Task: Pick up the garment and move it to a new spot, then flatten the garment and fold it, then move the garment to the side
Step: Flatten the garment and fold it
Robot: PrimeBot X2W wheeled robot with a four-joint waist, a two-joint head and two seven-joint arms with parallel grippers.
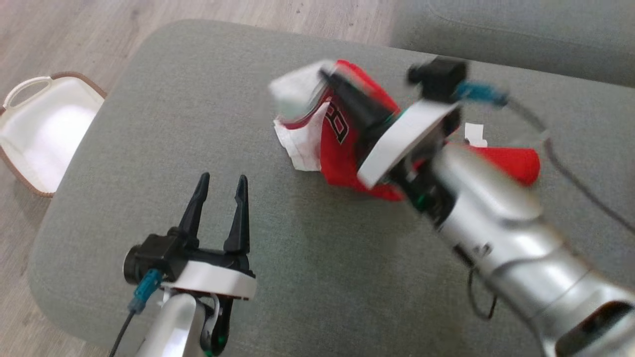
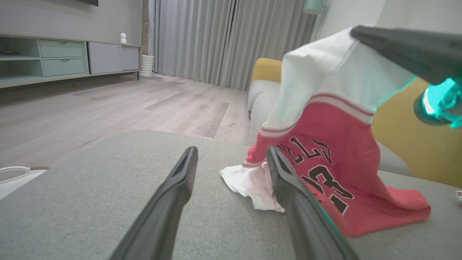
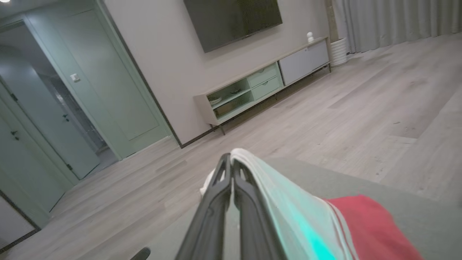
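Two grippers stand over our grey cushion [image 1: 198, 99]. Nearest us, the left gripper [image 1: 223, 176] hovers with its fingers spread. Farther on, the right gripper [image 3: 230, 162] pinches the white sleeve of the red garment [image 1: 337, 153], holding it raised while the rest lies on the cushion. Left, on the floor, a white basket [image 1: 49, 134] shows its pale lining.

Pale wood-plank floor [image 3: 361, 108], grey curtains [image 2: 223, 39], low pale-green cabinet [image 3: 260, 86] under dark wall screen [image 3: 234, 20], green doors [image 3: 122, 90].

Head overhead, wrists low; all share garment [image 1: 340, 163].
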